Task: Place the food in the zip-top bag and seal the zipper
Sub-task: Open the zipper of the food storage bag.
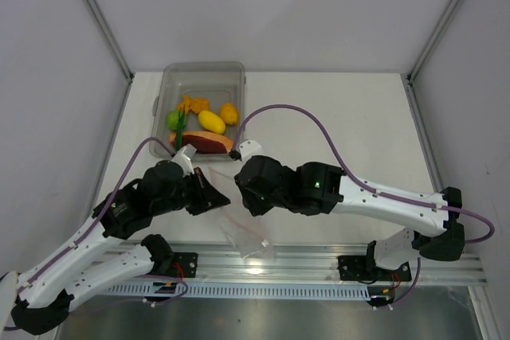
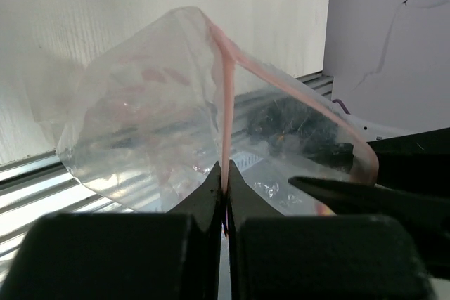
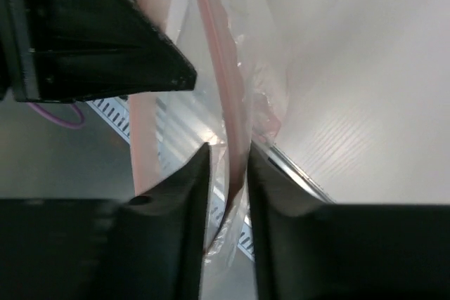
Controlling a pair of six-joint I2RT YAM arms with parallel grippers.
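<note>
The zip-top bag [image 1: 249, 232] hangs crinkled between both arms, above the table's front. My left gripper [image 2: 225, 173] is shut on its pink zipper [image 2: 228, 103], which rises straight up from the fingertips. My right gripper [image 3: 228, 156] is open only narrowly; the other side of the zipper [image 3: 221, 68] runs down between its fingers, with a gap still showing. The bag's mouth is spread. The food lies in the clear bin [image 1: 203, 71]: a lemon [image 1: 211, 122], an orange fruit [image 1: 229, 113], a lime [image 1: 172, 119], an orange cluster [image 1: 193, 104], a green stalk [image 1: 182, 127] and a dark-red slice [image 1: 203, 142].
The bin stands at the back left of the table, just beyond both grippers. A metal rail [image 1: 319, 264] with the arm bases runs along the near edge. White walls close in the table's left, right and back.
</note>
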